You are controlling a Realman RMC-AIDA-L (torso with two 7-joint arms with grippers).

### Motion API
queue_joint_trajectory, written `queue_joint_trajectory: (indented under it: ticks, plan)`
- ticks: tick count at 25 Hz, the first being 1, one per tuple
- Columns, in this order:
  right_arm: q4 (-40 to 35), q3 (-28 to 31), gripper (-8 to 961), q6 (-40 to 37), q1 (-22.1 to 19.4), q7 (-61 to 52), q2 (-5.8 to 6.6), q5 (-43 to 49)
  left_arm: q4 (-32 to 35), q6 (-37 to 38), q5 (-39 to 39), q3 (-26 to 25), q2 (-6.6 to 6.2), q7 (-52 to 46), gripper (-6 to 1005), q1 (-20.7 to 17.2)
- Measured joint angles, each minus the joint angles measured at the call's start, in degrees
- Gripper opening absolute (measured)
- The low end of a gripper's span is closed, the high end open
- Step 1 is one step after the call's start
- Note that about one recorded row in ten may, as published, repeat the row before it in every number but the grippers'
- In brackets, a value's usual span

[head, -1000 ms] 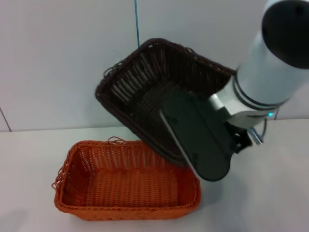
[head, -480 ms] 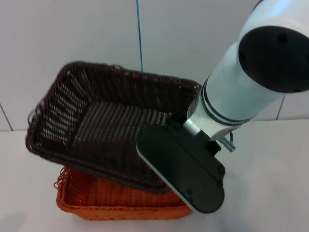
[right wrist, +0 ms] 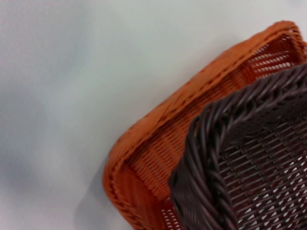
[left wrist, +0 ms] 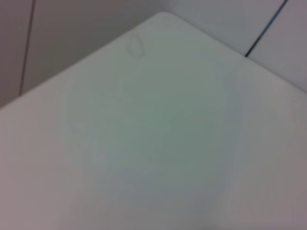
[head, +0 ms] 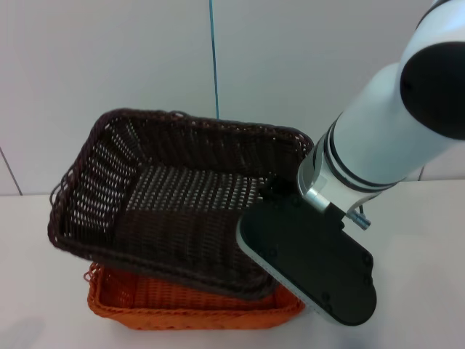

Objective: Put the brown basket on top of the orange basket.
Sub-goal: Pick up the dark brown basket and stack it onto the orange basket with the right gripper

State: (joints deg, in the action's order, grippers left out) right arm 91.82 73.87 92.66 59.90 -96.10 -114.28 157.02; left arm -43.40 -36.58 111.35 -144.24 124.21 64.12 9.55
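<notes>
Brown basket (head: 174,211) lowered over orange basket (head: 145,302), right hand's grip hidden, white table (head: 414,240)

white table (head: 421,240), orange basket (head: 189,309) resting on it

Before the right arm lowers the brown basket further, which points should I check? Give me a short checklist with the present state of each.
1. Brown basket is above the orange basket: ok; it overlaps most of it in the head view.
2. Brown basket is level: not ok; it is tilted, its far rim higher.
3. Corners aligned: not ok; in the right wrist view the orange corner sticks out past the brown one.
4. Orange basket sits flat on the table: ok.
5. Right pincer's grip on the brown basket: cannot tell; the arm hides it.
6. Left arm out of the way: ok; it does not appear in the head view.
</notes>
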Motion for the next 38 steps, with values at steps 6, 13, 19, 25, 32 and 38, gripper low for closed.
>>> queue_joint_trajectory:
  ticks: [6,13,19,25,32,38]
  plan:
    - [-0.92,-1.24,150,-2.32,-0.5,1.7,1.02,-1.12,0.26,-2.44,-5.1,0.16,0.04,3.85,641,0.3]
    - [-1.67,-6.11,151,-5.56,-0.71,1.28,3.01,-3.22,1.97,-5.79,-15.12,-0.33,0.06,10.84,642,-0.74]
    - [-4.17,-9.81,151,-9.37,-1.29,1.78,4.7,-3.32,2.88,-7.8,-18.76,-0.51,0.08,12.91,642,-1.52]
    - [-5.85,-10.77,148,-11.38,-1.32,2.11,6.36,-5.07,3.73,-8.24,-22.02,-0.36,0.2,13.74,641,-2.3]
    - [-8.53,-13.01,143,-15.4,-1.31,2.3,6.94,-6.11,4.33,-9.25,-23.71,-0.4,0.18,14.38,641,-2.34]
    - [-11.57,-14.56,139,-17.82,-0.96,3.18,6.93,-6.21,4.29,-10.58,-24.99,-0.68,0.11,14.64,641,-2.66]
